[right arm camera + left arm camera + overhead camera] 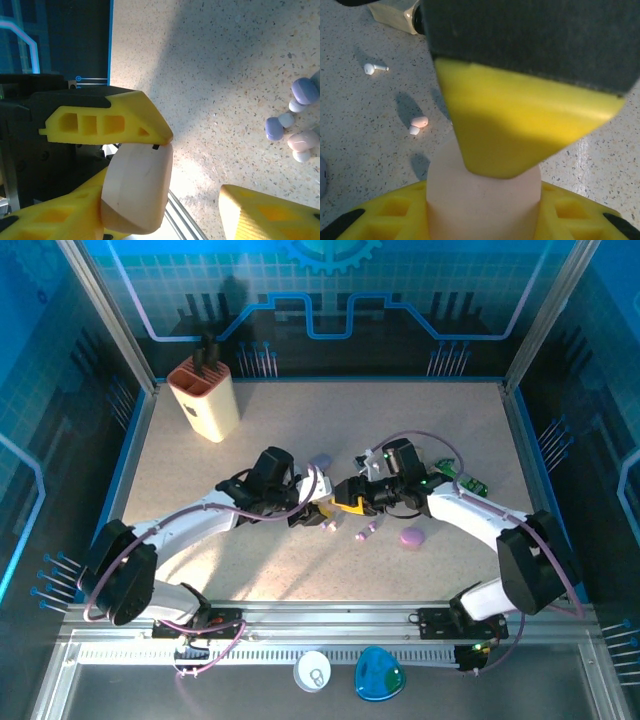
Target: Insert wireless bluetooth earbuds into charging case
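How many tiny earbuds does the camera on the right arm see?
3, all at the right edge: a lavender earbud uppermost, a second lavender earbud below-left, a pink earbud lowest. Others may lie out of frame.

Earbuds (pixel 368 530) right of case (pixel 326 522) (holder (pixel 203 395) far left)

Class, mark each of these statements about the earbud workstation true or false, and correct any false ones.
1. The left gripper clamps a pale pink case. True.
2. A white earbud lies loose on the table. True.
3. Every loose earbud is white. False: a pink earbud and lavender earbuds lie on the table too.
4. The beige holder stands at the near right corner. False: it stands at the far left of the table.
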Controlling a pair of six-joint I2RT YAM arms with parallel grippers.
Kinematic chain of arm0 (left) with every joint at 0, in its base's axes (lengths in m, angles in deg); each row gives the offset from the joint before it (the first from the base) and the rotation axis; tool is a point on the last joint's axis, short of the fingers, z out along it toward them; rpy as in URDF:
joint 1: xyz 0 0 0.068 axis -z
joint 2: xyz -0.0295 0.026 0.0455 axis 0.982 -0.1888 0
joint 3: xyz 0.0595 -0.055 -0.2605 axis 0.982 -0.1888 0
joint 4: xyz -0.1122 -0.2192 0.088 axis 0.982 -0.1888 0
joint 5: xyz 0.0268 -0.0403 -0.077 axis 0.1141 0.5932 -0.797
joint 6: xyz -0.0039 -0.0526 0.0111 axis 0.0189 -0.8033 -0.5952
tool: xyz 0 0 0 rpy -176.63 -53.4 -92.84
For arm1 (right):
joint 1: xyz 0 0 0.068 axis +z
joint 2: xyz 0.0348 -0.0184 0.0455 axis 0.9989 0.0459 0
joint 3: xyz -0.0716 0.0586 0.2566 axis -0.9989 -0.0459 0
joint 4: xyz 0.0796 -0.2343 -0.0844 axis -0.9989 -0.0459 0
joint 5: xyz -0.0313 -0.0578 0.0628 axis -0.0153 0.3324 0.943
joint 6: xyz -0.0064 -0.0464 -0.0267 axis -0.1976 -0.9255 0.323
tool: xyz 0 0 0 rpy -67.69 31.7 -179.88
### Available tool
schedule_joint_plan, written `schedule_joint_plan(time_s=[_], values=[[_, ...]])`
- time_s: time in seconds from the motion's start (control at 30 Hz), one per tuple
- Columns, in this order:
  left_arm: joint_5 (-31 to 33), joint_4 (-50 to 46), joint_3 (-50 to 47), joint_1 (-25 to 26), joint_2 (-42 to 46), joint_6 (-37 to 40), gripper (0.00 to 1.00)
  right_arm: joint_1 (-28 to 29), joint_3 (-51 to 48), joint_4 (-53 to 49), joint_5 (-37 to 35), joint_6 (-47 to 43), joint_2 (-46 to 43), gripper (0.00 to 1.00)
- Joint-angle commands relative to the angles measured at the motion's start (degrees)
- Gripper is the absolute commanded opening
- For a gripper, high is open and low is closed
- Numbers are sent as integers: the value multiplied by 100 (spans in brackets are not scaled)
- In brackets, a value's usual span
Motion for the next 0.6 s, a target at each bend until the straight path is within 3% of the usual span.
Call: schedule_joint_plan(time_s=[0.0, 0.17, 0.33, 0.43, 0.57], values=[[-131, -31, 245, 70, -109, 124, 36, 86, 156, -108, 128, 85, 71, 57], [-126, -16, 275, 86, -146, 121, 36, 90, 191, -194, 187, -4, 141, 49], [-100, 25, 202, 92, -67, 118, 37, 86, 197, -505, -23, -314, 63, 27], [-147, 229, 101, 95, 23, -25, 38, 18, 195, -526, -58, -369, -58, 24], [-189, 942, -230, 90, 276, -398, 49, -162, 187, -263, 60, -224, -309, 22]])
